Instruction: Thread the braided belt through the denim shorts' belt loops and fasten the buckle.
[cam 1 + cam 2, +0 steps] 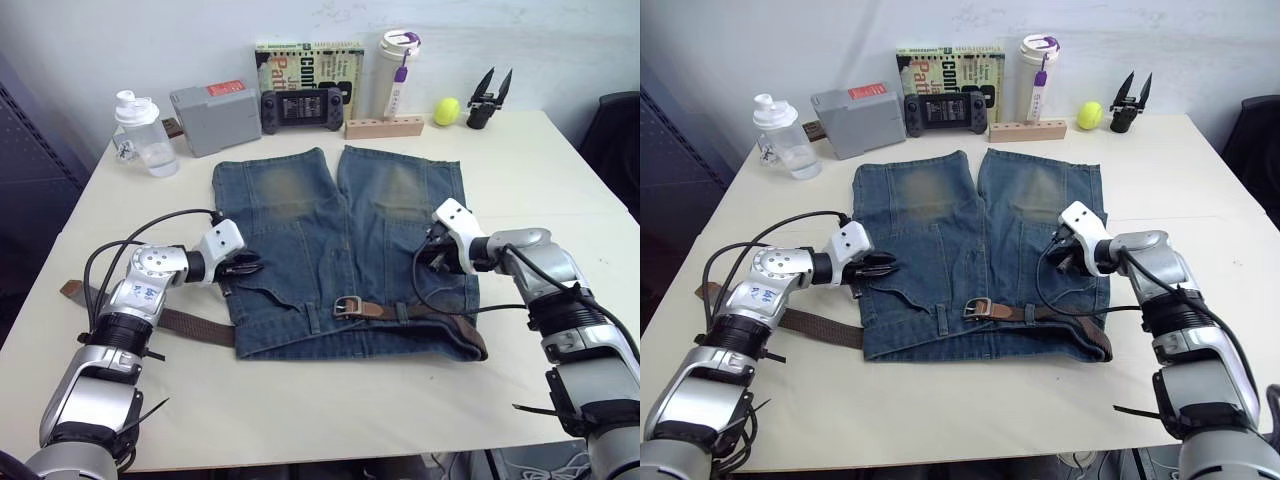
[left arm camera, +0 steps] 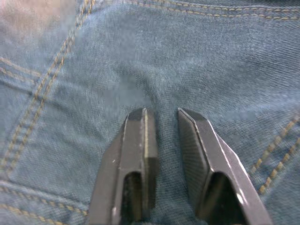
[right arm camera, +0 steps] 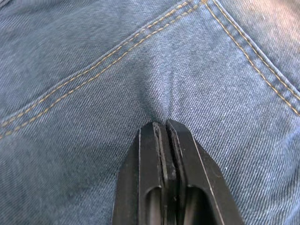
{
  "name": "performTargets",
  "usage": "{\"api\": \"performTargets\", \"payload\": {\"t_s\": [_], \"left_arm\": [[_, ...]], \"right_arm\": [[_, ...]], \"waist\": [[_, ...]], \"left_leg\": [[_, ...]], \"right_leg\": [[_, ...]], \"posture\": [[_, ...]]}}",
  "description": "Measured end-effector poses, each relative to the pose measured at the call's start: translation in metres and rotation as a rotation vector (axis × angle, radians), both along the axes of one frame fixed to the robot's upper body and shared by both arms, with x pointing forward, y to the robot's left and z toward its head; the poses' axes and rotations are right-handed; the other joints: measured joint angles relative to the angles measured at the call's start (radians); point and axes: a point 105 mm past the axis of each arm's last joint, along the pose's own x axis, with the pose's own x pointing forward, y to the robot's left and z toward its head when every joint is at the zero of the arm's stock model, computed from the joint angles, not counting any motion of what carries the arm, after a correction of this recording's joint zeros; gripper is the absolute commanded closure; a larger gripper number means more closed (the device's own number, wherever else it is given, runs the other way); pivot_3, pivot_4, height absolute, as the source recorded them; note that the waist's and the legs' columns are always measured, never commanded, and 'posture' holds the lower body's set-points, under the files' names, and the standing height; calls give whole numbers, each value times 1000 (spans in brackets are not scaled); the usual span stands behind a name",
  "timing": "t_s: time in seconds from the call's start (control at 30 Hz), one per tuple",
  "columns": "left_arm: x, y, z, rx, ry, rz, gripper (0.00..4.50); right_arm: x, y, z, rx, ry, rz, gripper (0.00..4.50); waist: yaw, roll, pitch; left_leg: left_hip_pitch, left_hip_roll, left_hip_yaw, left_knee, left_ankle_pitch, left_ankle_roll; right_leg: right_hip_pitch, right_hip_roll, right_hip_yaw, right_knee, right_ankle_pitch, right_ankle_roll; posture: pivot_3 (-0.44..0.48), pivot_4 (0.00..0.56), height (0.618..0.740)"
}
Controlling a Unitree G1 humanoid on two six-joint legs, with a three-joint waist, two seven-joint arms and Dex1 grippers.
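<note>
While my left gripper (image 2: 161, 117) sits slightly open on the faded blue denim shorts (image 1: 300, 215), my right gripper (image 3: 161, 125) pinches their cloth, the dark brown braided belt (image 1: 440, 318) nearby.

Along the far edge of the cream table (image 1: 560, 190) stood a clear plastic shaker bottle (image 1: 143, 134), grey box (image 1: 214, 117), black handheld console (image 1: 301, 108), green book (image 1: 300, 58), white tumbler (image 1: 398, 72), wooden block (image 1: 384, 127), yellow ball (image 1: 446, 110).

Left hand (image 2: 161, 115) fingers slightly parted, right hand (image 3: 162, 125) fingers pressed together, both arms reaching inward
</note>
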Motion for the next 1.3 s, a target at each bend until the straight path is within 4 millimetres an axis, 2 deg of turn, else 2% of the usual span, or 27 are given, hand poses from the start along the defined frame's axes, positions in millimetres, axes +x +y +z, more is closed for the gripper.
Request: {"api": "performTargets", "payload": {"t_s": [0.03,0.2,0.4,0.73,1.03,1.13,1.27,1.3], "left_arm": [[11,-1,2,58,-63,16,3294],[28,2,5,153,-191,58,3294],[39,2,7,229,-298,83,3294],[49,-4,10,289,-344,86,3294],[48,-2,13,293,-381,79,3294],[39,10,21,208,-415,93,2565],[20,24,30,94,-406,113,1036],[13,25,33,42,-396,130,715]], "right_arm": [[6,2,-2,5,-25,-23,4446],[13,4,-1,7,-60,-46,4446],[12,3,-2,-1,-68,-56,4446],[7,-1,-2,-2,-81,-81,4446],[5,1,0,-5,-92,-86,4446],[1,5,7,57,-101,-98,3641],[-7,8,14,155,-85,-105,1939],[-10,12,18,187,-81,-86,1650]], "waist": [[-1,1,-1],[-3,3,-2],[-1,4,-3],[5,5,-3],[2,5,-2],[-4,5,-1],[-20,7,1],[-24,7,4]], "left_leg": [[9,0,-2,-1,0,0],[10,0,-2,-2,0,0],[9,0,-3,-2,0,0],[7,-1,-6,-2,0,0],[4,-1,-9,-2,0,0],[-11,-1,-8,-1,1,0],[-26,-5,-6,-1,1,0],[-27,-6,-7,-1,1,0]], "right_leg": [[3,-1,1,0,0,0],[3,-1,2,1,0,0],[3,-2,2,2,0,0],[2,-3,2,1,0,0],[1,-4,2,-2,0,0],[-15,-3,2,1,0,0],[-31,-2,-4,4,0,0],[-32,-2,-4,4,0,0]], "posture": [[0,150,726],[0,150,726],[0,150,726],[0,150,726],[0,150,726],[0,150,726],[0,150,726],[0,150,726]]}}
